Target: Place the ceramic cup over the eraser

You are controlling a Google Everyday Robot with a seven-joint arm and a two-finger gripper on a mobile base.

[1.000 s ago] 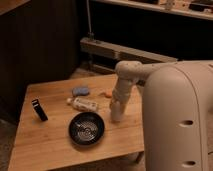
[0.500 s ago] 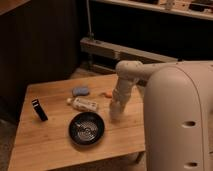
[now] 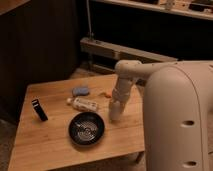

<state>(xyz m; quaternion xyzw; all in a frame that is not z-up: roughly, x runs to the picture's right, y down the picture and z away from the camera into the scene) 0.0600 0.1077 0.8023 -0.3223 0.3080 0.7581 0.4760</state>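
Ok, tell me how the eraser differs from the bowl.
The eraser is a slim bar; the bowl is round and far bigger. The eraser is near the left edge of the table; the bowl sits front-centre, with the gripper raised just right of it. Both are black.

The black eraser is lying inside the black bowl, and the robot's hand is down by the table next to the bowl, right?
Not quite. The camera view shows the eraser out on the wooden table, near the edge at the picture's left and well apart from the black bowl, not inside it. The rest is wrong too: the hand is well above the table, not down by it.
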